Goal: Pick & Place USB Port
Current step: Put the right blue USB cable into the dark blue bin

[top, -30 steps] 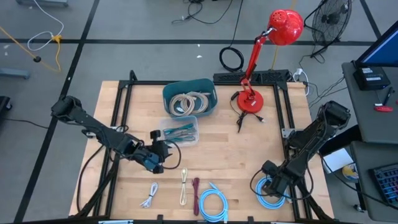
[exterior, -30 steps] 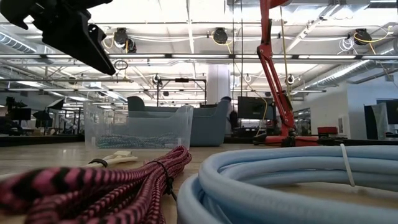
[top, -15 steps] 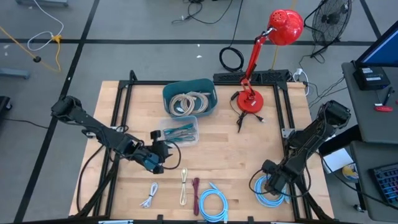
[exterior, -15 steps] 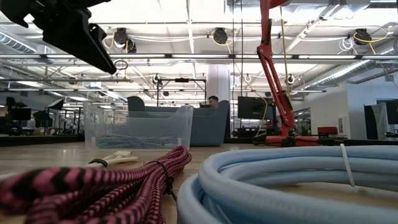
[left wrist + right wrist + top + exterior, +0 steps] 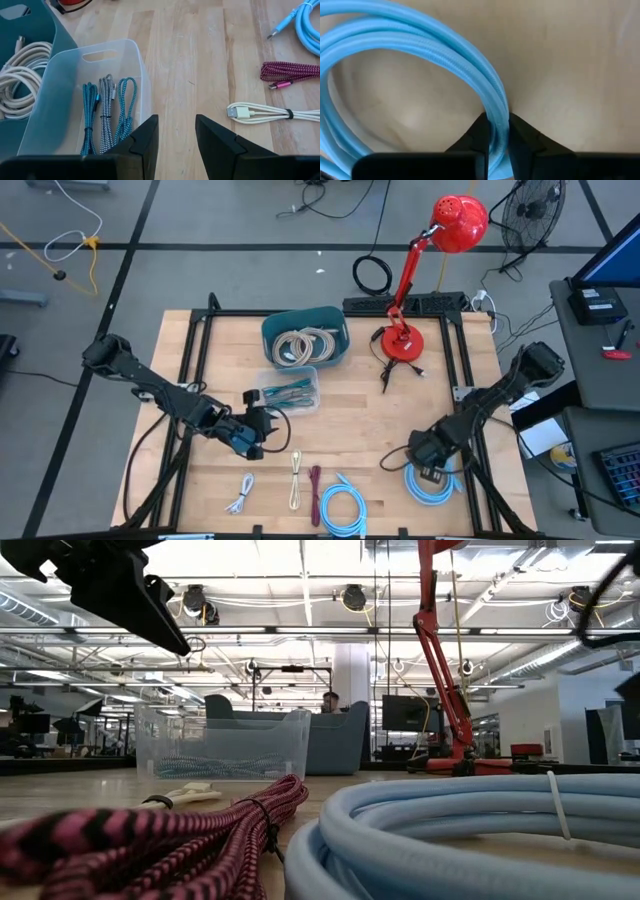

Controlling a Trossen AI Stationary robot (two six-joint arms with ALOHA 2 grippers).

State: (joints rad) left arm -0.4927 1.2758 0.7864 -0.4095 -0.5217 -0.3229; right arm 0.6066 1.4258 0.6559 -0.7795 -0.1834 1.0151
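Note:
My right gripper (image 5: 424, 454) is at the near right of the table, shut on a light blue cable coil (image 5: 433, 486); the right wrist view shows the strands (image 5: 420, 40) arching over the wood. My left gripper (image 5: 256, 430) is open and empty, above the table just near of a clear bin (image 5: 291, 391) that holds teal braided cables (image 5: 107, 112). It also shows at the top left of the low view (image 5: 125, 590). A cream USB cable (image 5: 260, 112), a magenta braided cable (image 5: 290, 72) and a second light blue coil (image 5: 341, 509) lie flat near the front edge. My right gripper pinches a couple of strands of the light blue coil (image 5: 498, 120) between its two fingers, which lie across the strands. The fingers come down at a slant from the table's right. The rest of the coil (image 5: 436, 490) lies on the table on its near side.
A teal bin (image 5: 305, 338) with coiled white cables stands behind the clear bin. A red desk lamp (image 5: 405, 340) stands at the far right. A small white cable (image 5: 240, 496) lies at the near left. A black frame (image 5: 455, 395) edges the table.
My right gripper has gone toward the table's far edge and a little toward its left, still over the light blue coil. Its arm now shows at the right edge of the low view.

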